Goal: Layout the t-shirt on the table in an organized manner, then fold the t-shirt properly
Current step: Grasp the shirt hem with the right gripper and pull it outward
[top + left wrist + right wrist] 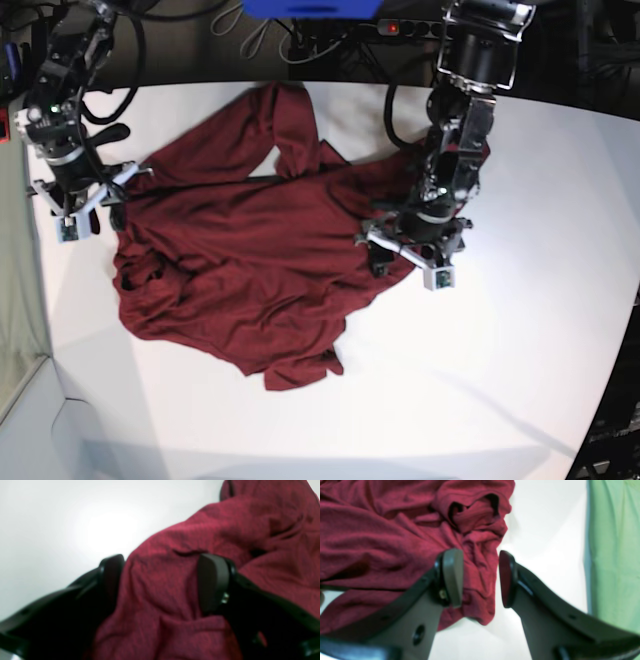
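The maroon t-shirt point(240, 260) lies crumpled and spread on the white table point(480, 380), with a sleeve running toward the back. My left gripper point(408, 268) is at the shirt's right edge. In the left wrist view this gripper point(162, 580) is open, its fingers straddling a raised fold of the t-shirt point(225, 530). My right gripper point(88, 212) hovers at the shirt's left edge. In the right wrist view it point(480, 578) is partly open well above a bunched hem of the t-shirt point(382, 537), gripping nothing.
A pale green cloth surface point(612, 555) runs alongside the table past the right gripper. Cables and a power strip point(400, 28) lie behind the table's far edge. Bare tabletop point(50, 517) stretches beside the left gripper.
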